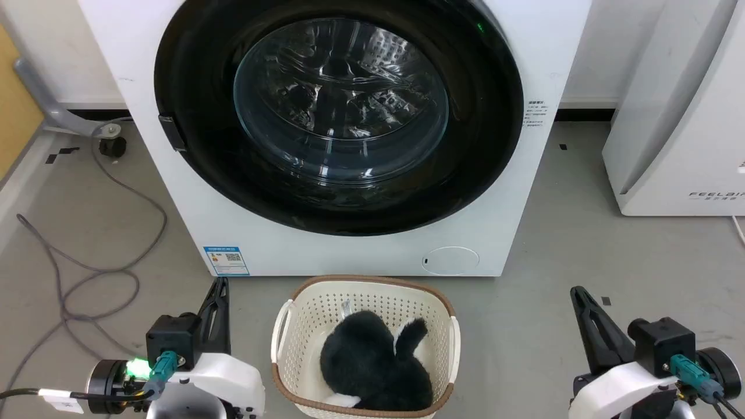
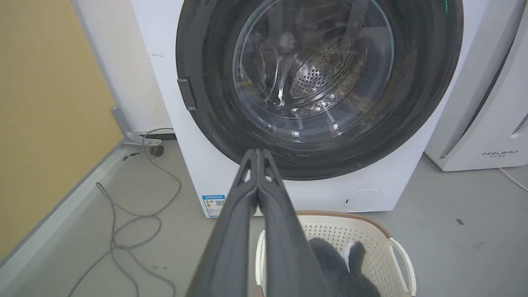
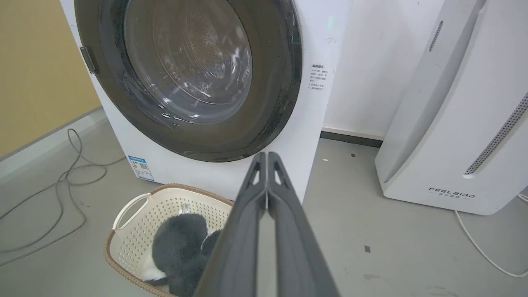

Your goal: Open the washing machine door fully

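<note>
Head view: the washing machine door (image 1: 340, 116) lies shut and flat against the front of the washing machine (image 1: 349, 256), so the task has not yet begun. The left gripper (image 1: 220, 285) is low and in front of the machine, its two fingers pressed together and holding nothing. From its tips the handle tab (image 1: 173, 132) is ahead and a little toward the outer left side, on the left rim of the door. The right gripper (image 1: 576, 292) is also empty, and its fingers look closed. From it the tab is far across, beyond the whole width of the door. A basket (image 1: 291, 314) holding a dark plush toy (image 1: 372, 361) stands between the two grippers, just in front of the machine.

Left wrist view: the fingers meet at the tips of the left gripper (image 2: 258, 153). The handle tab (image 2: 187, 94) is above these tips and to their left, well apart from them. It is a narrow piece and its long side runs up and down along the rim.

Right wrist view: the right gripper (image 3: 266, 154) has its fingers closed on each other. The handle tab (image 3: 89, 60) is far up and to the left.

I judge that the left arm is clearly nearer. It must first spread its fingers, then reach forward and left. The door probably swings toward the right side.
</note>
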Controlling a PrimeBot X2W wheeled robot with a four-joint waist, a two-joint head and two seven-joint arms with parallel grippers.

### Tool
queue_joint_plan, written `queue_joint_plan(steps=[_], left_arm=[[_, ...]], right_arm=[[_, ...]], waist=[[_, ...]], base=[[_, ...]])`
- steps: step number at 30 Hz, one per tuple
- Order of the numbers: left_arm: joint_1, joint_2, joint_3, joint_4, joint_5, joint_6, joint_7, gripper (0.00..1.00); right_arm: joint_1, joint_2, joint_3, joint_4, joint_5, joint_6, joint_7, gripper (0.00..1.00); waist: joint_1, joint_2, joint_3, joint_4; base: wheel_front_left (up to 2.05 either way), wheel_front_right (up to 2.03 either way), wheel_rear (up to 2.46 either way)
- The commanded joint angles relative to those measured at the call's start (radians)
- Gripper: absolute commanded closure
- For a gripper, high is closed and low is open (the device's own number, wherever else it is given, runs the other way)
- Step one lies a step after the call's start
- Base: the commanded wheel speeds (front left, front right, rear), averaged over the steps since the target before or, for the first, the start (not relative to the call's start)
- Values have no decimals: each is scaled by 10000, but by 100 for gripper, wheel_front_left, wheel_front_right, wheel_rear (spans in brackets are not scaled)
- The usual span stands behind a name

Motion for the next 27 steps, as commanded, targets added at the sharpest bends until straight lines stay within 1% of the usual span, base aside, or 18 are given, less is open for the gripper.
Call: queue_joint_plan(steps=[1, 16, 17, 18, 19, 20, 27], left_arm=[[184, 5, 7, -41, 28, -41, 3, 100], [184, 5, 7, -41, 28, -41, 3, 100], [1, 0, 2, 0, 0, 3, -2, 0], [-1, -2, 1, 3, -3, 7, -4, 0], [-2, -2, -5, 5, -3, 8, -4, 100], [-3, -2, -3, 6, -3, 10, -5, 0], [-11, -2, -70, 38, -34, 102, -151, 0]], right_arm=[[-119, -1, -3, 20, -78, 6, 3, 100], [-119, -1, -3, 20, -78, 6, 3, 100], [0, 0, -1, 2, 0, 0, -3, 0], [5, 0, 2, 1, 4, 0, -6, 0], [6, 0, 0, 1, 4, 0, -6, 100], [5, 0, -1, 0, 5, 0, -7, 0], [-11, 0, -108, -50, 109, 0, -153, 0]], waist=[[0, -1, 0, 0], [0, -1, 0, 0], [0, -1, 1, 0], [0, -1, 1, 0], [0, -1, 1, 0], [0, -1, 1, 0], [0, -1, 19, 3]], base=[[0, 0, 0], [0, 0, 0], [0, 0, 0], [0, 0, 0], [0, 0, 0], [0, 0, 0], [0, 0, 0]])
